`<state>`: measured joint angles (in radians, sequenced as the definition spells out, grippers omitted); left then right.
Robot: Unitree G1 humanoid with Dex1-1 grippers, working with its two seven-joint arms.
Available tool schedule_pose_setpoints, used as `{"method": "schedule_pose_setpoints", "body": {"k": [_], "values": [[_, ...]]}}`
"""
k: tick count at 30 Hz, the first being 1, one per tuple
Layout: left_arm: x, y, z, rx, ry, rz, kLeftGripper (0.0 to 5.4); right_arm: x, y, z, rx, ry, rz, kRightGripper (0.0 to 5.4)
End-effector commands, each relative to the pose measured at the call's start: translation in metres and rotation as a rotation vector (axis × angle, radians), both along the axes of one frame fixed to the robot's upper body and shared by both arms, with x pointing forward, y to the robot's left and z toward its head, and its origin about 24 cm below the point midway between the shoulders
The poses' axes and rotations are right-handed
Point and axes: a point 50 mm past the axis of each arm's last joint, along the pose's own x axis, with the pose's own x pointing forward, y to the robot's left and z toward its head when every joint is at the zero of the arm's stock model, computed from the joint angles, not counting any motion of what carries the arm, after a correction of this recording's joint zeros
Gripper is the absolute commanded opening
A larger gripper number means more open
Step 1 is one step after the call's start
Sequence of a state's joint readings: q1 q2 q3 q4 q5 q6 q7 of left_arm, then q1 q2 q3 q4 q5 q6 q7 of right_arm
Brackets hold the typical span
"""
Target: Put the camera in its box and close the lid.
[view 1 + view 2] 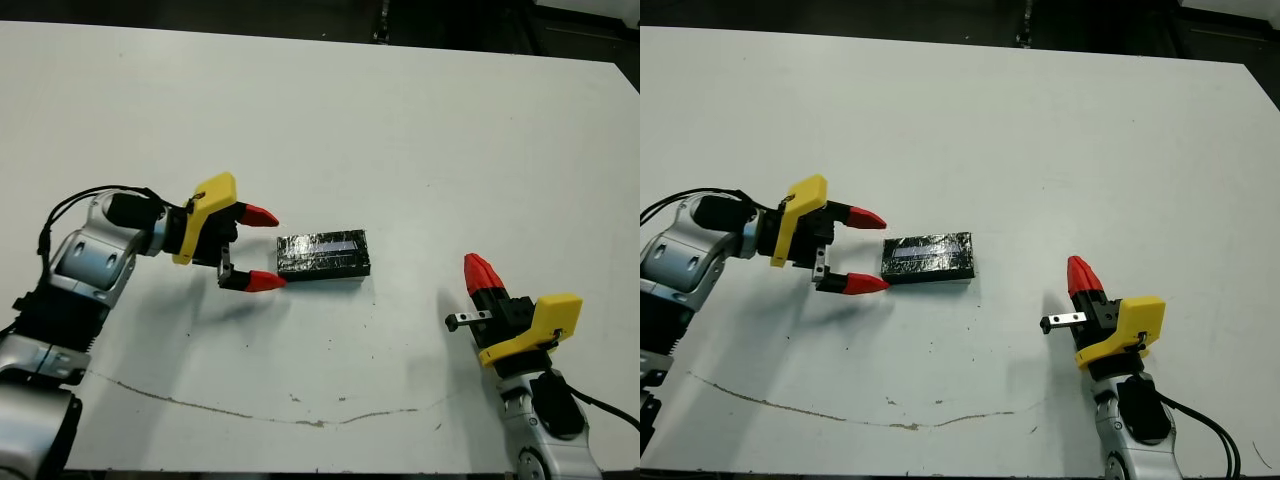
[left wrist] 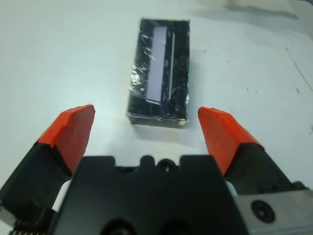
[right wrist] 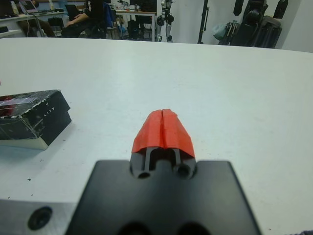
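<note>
The glossy black lid (image 1: 323, 254) with its pale silver stripe lies flat on the box at the table's middle. Only a thin pale strip of the box (image 3: 34, 142) shows under it. No camera is in view. My left gripper (image 1: 265, 248) is open just to the left of the lid, its red fingertips (image 2: 73, 128) pointing at the lid's short end (image 2: 159, 73) without touching it. My right gripper (image 1: 480, 272) is shut on nothing, well to the right of the lid and nearer the front edge, its tips (image 3: 164, 128) pressed together.
A thin dark scratch (image 1: 250, 410) runs across the white table near its front edge. Beyond the far edge, the right wrist view shows a seated person (image 3: 93, 14), desks and dark stands (image 3: 254, 22).
</note>
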<state>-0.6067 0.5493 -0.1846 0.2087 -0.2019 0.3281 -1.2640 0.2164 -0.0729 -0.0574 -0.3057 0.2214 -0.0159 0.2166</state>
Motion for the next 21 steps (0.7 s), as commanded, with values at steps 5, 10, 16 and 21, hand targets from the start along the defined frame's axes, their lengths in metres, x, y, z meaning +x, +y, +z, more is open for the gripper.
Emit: {"method": "schedule_pose_setpoints", "body": {"k": [5, 10, 16, 21], "values": [[-0.007, 0.019, 0.01, -0.053, -0.028, 0.088, 5.39, -0.002, -0.004, -0.004, -0.01, 0.031, -0.005, 0.0], [-0.012, 0.018, 0.021, -0.237, -0.056, 0.184, 5.39, -0.002, -0.004, -0.005, 0.002, 0.034, 0.001, 0.0], [-0.017, -0.003, 0.013, -0.504, -0.131, 0.396, 4.67, -0.002, -0.004, -0.004, -0.011, 0.032, -0.007, 0.0], [-0.019, -0.026, 0.006, -0.587, -0.14, 0.465, 3.95, -0.002, -0.002, -0.004, -0.015, 0.03, -0.006, 0.0]]}}
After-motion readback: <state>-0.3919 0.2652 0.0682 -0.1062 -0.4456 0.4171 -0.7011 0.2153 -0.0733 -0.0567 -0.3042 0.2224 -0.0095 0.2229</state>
